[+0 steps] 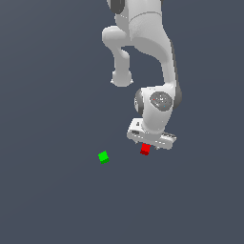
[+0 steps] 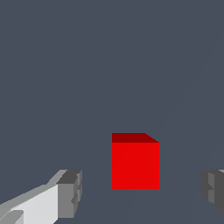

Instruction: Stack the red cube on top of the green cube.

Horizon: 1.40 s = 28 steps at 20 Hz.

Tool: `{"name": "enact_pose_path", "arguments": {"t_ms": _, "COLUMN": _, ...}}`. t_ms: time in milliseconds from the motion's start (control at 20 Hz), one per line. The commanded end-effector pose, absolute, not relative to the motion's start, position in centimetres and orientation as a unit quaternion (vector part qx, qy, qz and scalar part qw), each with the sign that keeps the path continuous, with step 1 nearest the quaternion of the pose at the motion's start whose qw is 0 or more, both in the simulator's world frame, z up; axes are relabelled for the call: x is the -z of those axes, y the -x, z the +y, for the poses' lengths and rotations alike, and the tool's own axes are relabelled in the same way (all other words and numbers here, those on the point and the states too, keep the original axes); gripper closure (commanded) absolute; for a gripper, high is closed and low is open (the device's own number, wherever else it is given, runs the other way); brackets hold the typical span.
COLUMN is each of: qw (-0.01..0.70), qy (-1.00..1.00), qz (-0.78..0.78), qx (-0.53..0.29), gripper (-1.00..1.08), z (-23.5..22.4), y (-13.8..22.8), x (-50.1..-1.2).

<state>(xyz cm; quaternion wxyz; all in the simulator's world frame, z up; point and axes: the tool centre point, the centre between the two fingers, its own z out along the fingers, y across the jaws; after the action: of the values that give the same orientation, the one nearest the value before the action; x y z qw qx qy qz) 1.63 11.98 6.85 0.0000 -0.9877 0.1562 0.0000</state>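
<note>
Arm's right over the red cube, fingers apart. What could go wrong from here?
1. In the wrist view the red cube sits between the open fingers but nearer one of them; that finger may touch first on closing and push or turn it.
2. The green cube is just as tiny, so a small placement error may tip the stack.
3. The end effector hides part of the red cube in the exterior view, so height is hard to judge.

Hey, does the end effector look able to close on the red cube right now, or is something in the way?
Probably yes. The end effector is open, with the red cube between its fingers and nothing blocking it. The green cube sits well apart, toward the exterior view's left.
</note>
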Motion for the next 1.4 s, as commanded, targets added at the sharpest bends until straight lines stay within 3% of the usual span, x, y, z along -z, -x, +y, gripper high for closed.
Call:
{"name": "enact_pose_path", "arguments": {"t_ms": 0, "qw": 0.0, "qy": 0.988, "qz": 0.156, "qx": 0.0, "gripper": -0.92, "z": 12.0, "y": -1.6, "x": -6.4}}
{"name": "enact_pose_path", "arguments": {"t_ms": 700, "qw": 0.0, "qy": 0.988, "qz": 0.157, "qx": 0.0, "gripper": -0.92, "z": 11.9, "y": -1.7, "x": -2.0}}
{"name": "enact_pose_path", "arguments": {"t_ms": 750, "qw": 0.0, "qy": 0.988, "qz": 0.157, "qx": 0.0, "gripper": 1.08, "z": 11.9, "y": -1.7, "x": -2.0}}
{"name": "enact_pose_path", "arguments": {"t_ms": 1350, "qw": 0.0, "qy": 0.988, "qz": 0.157, "qx": 0.0, "gripper": 1.08, "z": 11.9, "y": -1.7, "x": -2.1}}
